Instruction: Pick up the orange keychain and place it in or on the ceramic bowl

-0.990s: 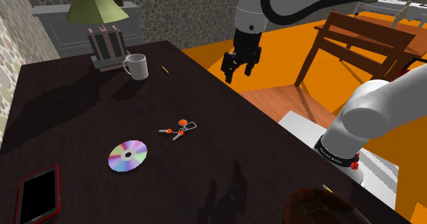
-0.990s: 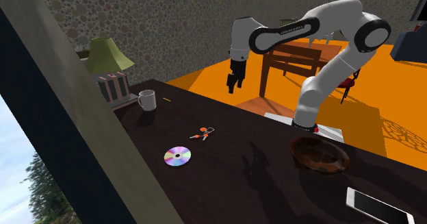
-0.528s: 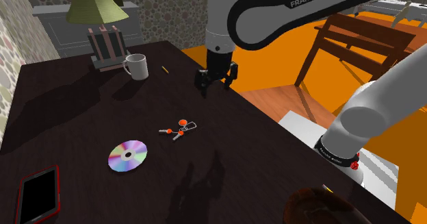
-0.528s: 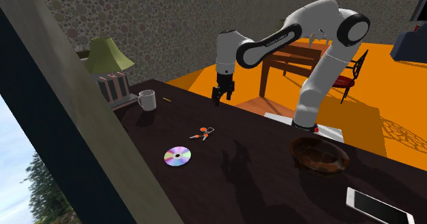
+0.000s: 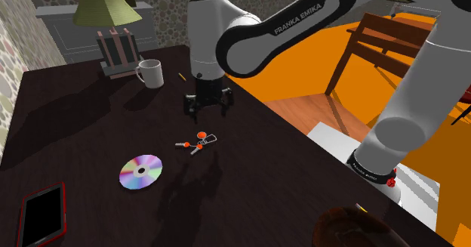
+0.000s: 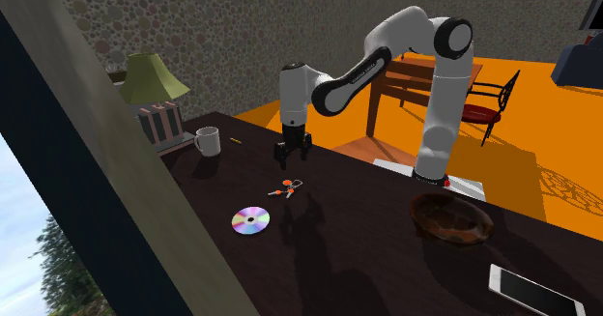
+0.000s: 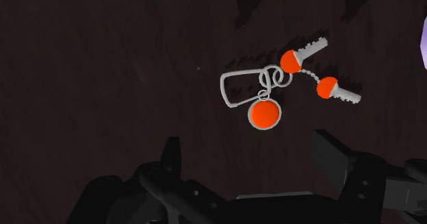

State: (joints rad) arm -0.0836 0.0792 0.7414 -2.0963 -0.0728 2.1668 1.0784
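The dark tabletop (image 5: 75,132) takes up most of the shoulder view, running from the upper left down to the lower right. The white arm (image 5: 257,34) reaches across it from the stand at the right and bends down toward the middle of the frame.

A brown bowl (image 6: 449,235) sits at the lower right of the second exterior view, close to the arm's stand and with a white phone lying nearby. The same bowl (image 5: 332,223) shows partly at the bottom edge of the shoulder view. A shiny disc (image 5: 140,171) lies left of centre, and a white mug (image 5: 151,73) stands toward the upper left.

The black hand (image 5: 208,109) hangs over the tabletop at mid-frame, pointing down. In the wrist view the hand (image 7: 248,144) is open, with its two fingers spread wide and nothing between them.

The orange keychain (image 5: 200,140) lies flat on the tabletop just below the hand in the shoulder view, between the hand and the disc. Seen from the wrist, the keychain (image 7: 264,113) is a round orange tag, a metal loop and two orange-capped keys, untouched and a little toward one finger.

By my reading, the task is at its start. The hand is nearly lined up but not yet lowered. Gripping, lifting, carrying to the bowl and letting go are all left to do.
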